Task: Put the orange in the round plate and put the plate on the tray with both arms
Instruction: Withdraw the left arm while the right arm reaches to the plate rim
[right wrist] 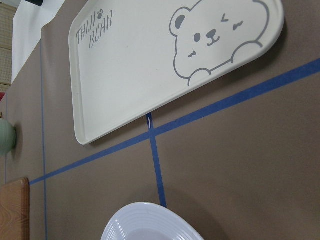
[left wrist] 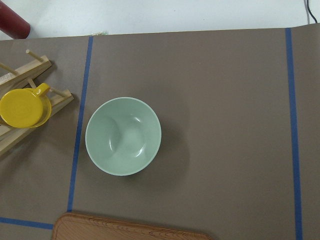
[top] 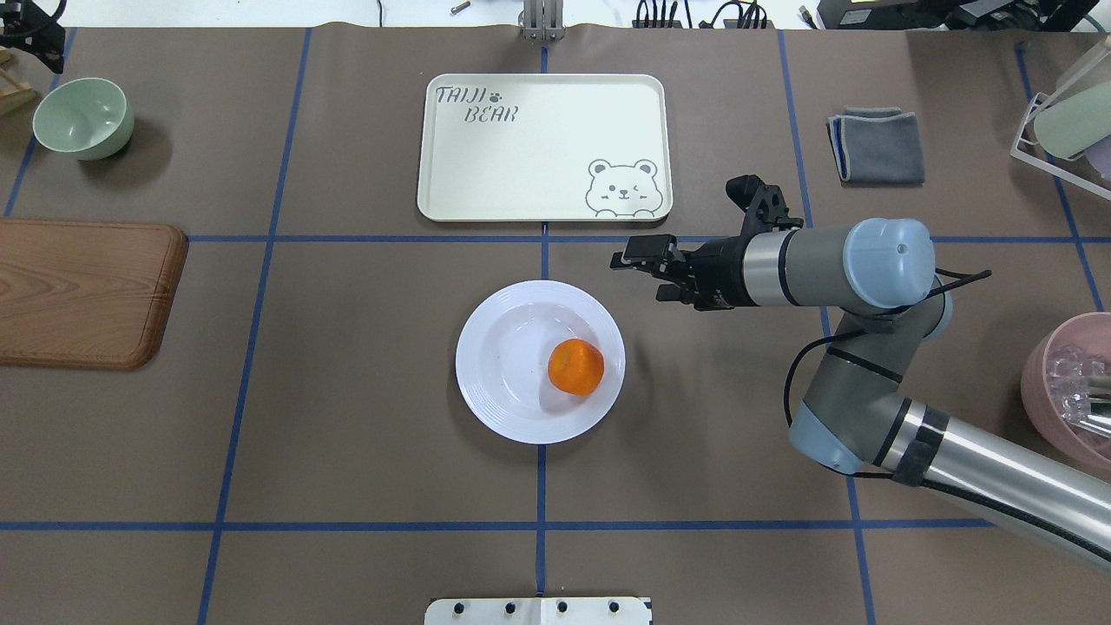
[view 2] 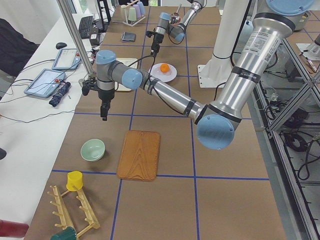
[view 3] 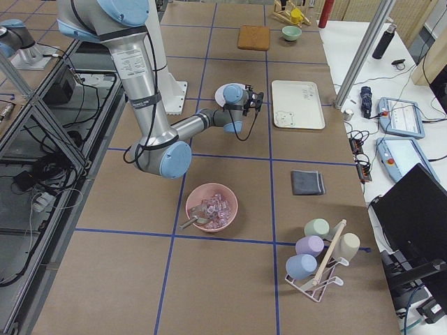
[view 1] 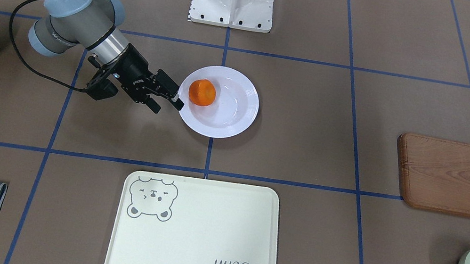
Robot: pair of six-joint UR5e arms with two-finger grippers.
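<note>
Overhead exterior view: the orange (top: 575,366) lies inside the round plate (top: 499,347), on the 3 o'clock side of its well. The plate stands on the counter (top: 347,434) near its middle, on a blue tape line. The tray (top: 544,148) lies at 12 o'clock from the plate, apart from it, with nothing on it.

Right pincer (top: 642,273): at 2 o'clock from the plate, near its rim, pointing toward 9 o'clock. Its jaws stand parted and hold nothing. The exterior front-facing view shows one fingertip (view 1: 179,104) over the rim edge; contact cannot be determined.

Left pincer (view 2: 104,114): hangs pointing down above the counter, well apart from the plate. It appears higher up than the pale green bowl (top: 84,117) and the wooden board (top: 82,291) in the exterior left view. I cannot tell whether its jaws are wide or narrow. The left wrist-mounted view looks straight down on the bowl.
</note>
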